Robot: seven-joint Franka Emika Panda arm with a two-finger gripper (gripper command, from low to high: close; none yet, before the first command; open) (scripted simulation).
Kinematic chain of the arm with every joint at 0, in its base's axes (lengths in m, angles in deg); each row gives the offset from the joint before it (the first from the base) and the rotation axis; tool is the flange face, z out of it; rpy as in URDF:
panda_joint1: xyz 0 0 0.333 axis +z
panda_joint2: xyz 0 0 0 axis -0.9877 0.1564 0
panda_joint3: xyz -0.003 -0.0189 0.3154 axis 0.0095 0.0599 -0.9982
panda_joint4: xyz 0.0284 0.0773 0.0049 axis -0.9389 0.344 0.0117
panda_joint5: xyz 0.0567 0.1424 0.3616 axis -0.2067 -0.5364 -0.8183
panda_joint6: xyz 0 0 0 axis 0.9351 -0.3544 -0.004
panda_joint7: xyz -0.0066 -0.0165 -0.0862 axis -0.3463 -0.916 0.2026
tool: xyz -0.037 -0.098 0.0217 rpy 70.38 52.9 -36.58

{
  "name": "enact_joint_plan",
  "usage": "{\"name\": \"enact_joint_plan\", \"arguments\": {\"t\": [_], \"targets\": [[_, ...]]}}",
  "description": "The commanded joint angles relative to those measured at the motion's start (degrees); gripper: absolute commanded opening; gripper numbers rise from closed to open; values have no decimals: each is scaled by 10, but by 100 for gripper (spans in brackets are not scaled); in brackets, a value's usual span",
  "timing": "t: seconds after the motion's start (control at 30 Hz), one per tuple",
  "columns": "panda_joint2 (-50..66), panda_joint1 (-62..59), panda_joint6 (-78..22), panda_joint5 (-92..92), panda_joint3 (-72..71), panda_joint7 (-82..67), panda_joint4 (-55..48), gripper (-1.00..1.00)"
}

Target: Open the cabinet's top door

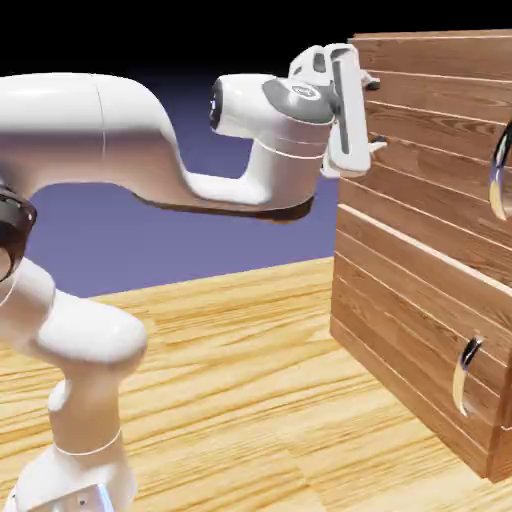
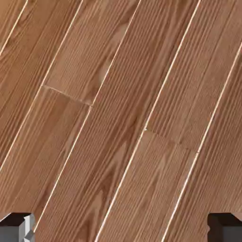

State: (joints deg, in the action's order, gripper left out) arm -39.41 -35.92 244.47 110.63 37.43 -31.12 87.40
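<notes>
Glossy white rounded robot arm (image 1: 120, 130) here, grey ring at the wrist, black joint cap (lower left), dark grey fingertips (image 2: 16, 227).

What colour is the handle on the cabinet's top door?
Shiny silver metal; the top door's handle shows only in the exterior view, at the right edge.
</notes>
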Motion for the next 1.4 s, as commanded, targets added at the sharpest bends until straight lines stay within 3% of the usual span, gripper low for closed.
{"name": "enact_joint_plan", "arguments": {"t": [0.0,0.7,0.93,0.97,1.37], "targets": [[-2,10,1,25,11,-8,-8,0],[-50,218,19,546,238,-186,-172,0],[-29,335,20,545,319,-187,-261,0],[-29,335,20,545,319,-187,-261,-100],[34,106,-54,546,162,-86,-105,-100]]}}
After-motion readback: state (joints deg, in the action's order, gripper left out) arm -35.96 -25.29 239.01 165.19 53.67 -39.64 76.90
